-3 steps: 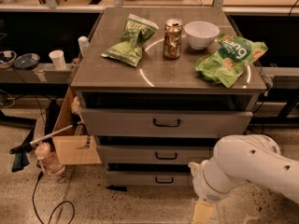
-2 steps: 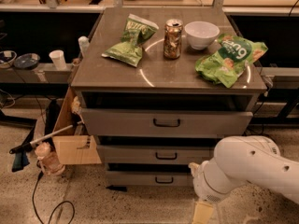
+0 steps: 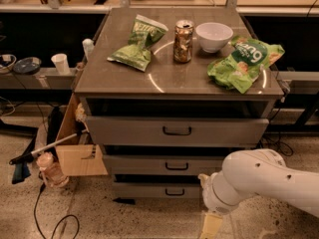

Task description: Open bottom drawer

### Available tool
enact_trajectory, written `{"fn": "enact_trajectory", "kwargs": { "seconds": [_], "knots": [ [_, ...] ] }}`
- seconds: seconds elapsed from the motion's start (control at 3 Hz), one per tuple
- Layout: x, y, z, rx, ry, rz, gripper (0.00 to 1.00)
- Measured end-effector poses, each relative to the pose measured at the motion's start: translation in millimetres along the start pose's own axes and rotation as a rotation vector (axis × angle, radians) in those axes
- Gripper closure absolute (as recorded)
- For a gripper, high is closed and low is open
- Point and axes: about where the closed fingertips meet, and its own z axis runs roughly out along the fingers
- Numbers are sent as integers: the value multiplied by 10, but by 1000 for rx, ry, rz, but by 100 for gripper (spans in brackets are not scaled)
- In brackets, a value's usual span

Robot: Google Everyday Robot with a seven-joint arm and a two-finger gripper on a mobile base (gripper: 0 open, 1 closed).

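The bottom drawer (image 3: 144, 189) is grey and has a small black handle (image 3: 175, 192). The gripper (image 3: 211, 226) hangs just right of the bottom drawer and a bit lower, under a big white arm (image 3: 259, 178).

Dim warm overhead light, ring glare (pale arcs) on cabinet top (image 3: 167, 82), drawer gaps (image 3: 174, 151) black, gripper (image 3: 211, 226) shaded below the cabinet's front right corner.
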Motion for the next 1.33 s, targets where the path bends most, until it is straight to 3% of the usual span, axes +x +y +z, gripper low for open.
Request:
{"fn": "enact_trajectory", "kwargs": {
  "seconds": [0.67, 1.33],
  "knots": [
    [55, -251, 439, 10, -92, 16, 0],
    [121, -235, 531, 26, -87, 31, 0]
  ]
}}
